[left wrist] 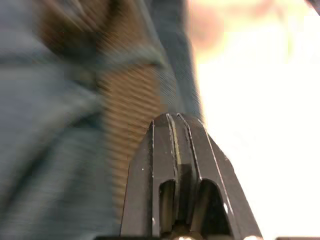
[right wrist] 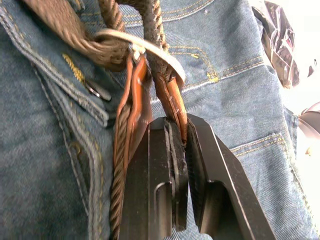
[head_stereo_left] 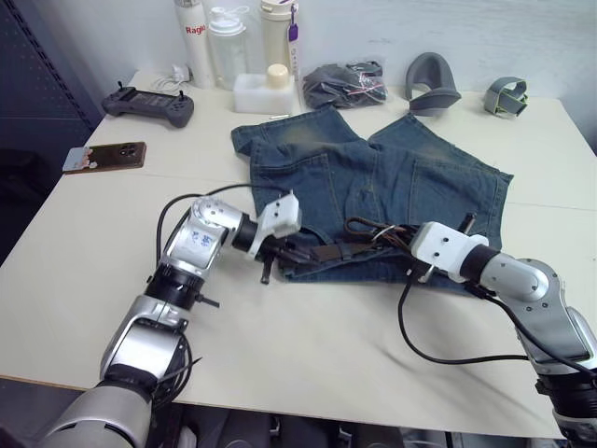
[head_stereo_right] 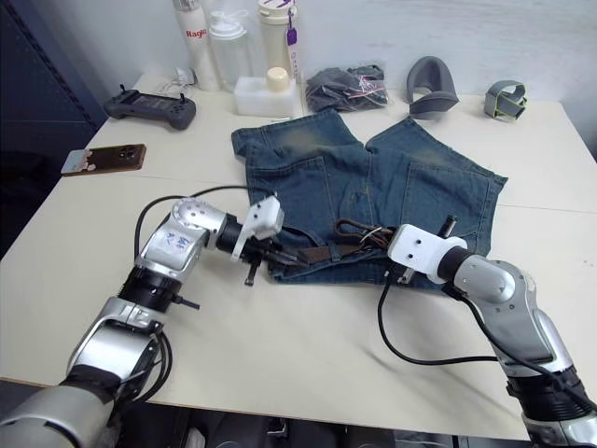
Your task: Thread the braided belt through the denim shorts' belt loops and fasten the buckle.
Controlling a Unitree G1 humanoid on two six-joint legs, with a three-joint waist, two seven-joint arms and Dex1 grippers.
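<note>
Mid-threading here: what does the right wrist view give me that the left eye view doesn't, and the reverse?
Right wrist view alone: the right gripper shut on the tan strap just under the silver buckle, and yellow pocket stitching.

Left eye view alone: the left gripper at the waistband's other end, the table, a phone, a controller and bottles.

Both: the denim shorts and the braided belt lying along their waistband.

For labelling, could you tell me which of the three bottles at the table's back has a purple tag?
The rightmost bottle; the other two bottles carry no tag.

Red letters "Ragl" stand on the white bottle (head_stereo_left: pixel 193 42).
</note>
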